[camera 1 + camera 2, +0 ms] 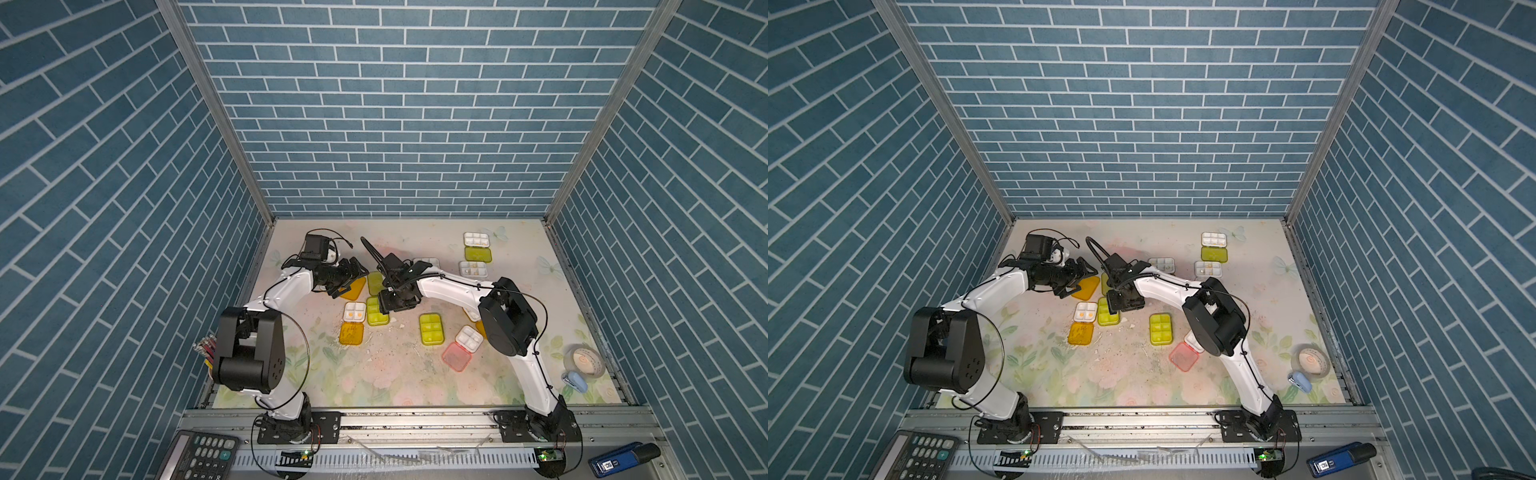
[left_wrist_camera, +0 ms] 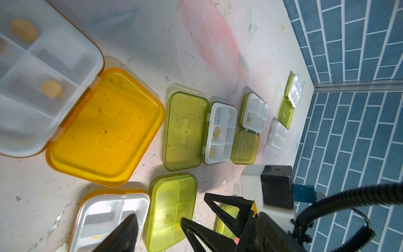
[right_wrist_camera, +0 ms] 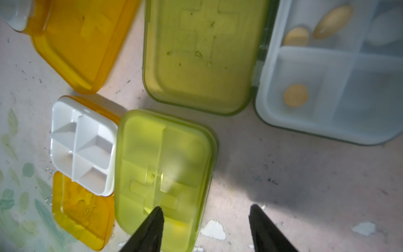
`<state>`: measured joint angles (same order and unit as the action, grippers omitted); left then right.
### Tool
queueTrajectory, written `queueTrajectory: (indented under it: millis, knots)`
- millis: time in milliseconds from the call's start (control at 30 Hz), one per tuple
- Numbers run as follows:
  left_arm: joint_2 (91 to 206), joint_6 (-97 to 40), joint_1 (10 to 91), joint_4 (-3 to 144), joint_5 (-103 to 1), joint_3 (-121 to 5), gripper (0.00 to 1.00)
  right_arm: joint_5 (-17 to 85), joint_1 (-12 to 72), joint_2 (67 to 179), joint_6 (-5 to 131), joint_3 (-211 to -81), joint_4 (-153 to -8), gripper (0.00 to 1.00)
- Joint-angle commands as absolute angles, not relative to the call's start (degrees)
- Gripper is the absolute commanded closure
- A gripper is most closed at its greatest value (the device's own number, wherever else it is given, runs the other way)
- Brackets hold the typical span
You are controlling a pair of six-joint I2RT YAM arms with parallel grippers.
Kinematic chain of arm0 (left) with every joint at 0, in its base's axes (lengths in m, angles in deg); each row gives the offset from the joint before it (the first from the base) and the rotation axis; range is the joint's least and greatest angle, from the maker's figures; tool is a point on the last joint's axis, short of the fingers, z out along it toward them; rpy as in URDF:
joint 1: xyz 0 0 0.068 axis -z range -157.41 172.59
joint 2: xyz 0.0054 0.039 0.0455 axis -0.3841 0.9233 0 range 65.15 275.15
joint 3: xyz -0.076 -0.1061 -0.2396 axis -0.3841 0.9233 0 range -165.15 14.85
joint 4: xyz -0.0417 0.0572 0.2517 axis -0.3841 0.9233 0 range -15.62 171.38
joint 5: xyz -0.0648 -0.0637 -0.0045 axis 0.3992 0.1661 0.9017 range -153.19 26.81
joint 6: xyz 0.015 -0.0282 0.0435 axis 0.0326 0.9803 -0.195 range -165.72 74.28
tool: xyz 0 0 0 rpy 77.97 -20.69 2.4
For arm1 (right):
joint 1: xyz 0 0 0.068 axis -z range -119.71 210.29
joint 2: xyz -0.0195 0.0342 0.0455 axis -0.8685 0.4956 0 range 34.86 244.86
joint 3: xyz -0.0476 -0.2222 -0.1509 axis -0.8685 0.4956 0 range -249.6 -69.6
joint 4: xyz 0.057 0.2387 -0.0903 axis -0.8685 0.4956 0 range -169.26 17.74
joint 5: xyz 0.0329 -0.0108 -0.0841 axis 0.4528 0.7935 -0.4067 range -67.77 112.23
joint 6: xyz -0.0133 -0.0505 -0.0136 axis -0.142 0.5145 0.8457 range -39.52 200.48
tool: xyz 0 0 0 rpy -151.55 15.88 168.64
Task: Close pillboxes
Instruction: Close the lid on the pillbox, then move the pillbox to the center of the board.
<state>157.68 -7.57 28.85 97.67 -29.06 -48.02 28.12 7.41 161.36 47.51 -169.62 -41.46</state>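
At the left of the cluster in a top view, I am holding my left gripper (image 1: pixel 353 281) spread and empty above the big open box with the orange lid (image 1: pixel 354 291). Right of it, in the middle of the mat (image 1: pixel 395 374), I am dealing with the lime box (image 3: pixel 163 152), which is lying just beside a small open box with an orange lid (image 3: pixel 82 141); its own lid is lying down over the tray. My right gripper (image 3: pixel 206 208) is standing spread as well, pinching nothing, one finger (image 3: pixel 152 227) over the lid's near edge and its mate over bare mat. I am reckoning the push should be going straight down by the latch, gently, so the box is not skidding into its neighbour. Whether that finger is touching, or the latch is catching, I cannot tell: that edge is running off the bottom of the frame. Further right, my wrist is hiding half of a white tray (image 1: pixel 430 262).
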Motion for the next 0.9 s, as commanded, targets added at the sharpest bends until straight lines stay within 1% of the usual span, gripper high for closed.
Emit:
queueTrajectory:
  millis: [0,133,367,567,767,867]
  knots:
    - [156.33,-7.57,28.33,97.49,-28.56,-47.19,0.14,24.39,6.63,163.31,49.19,-170.56,-37.32,0.36]
    - [155.89,-7.57,28.22,97.49,-28.95,-47.02,0.14,24.16,6.25,162.73,48.38,-170.46,-37.55,0.36]
    - [154.66,-7.59,27.08,97.51,-29.26,-46.76,0.14,23.52,3.69,163.26,45.02,-173.40,-38.97,0.24]
    - [154.12,-6.30,26.63,95.74,-27.47,-46.10,0.14,21.89,1.71,164.31,42.88,-173.71,-38.87,0.20]
    - [154.23,-5.73,26.63,95.14,-26.90,-45.71,0.14,19.90,0.83,166.05,42.01,-174.20,-36.91,0.19]
    - [153.77,-5.68,26.63,95.03,-26.89,-45.70,0.14,17.02,0.68,166.29,41.37,-174.41,-36.02,0.23]
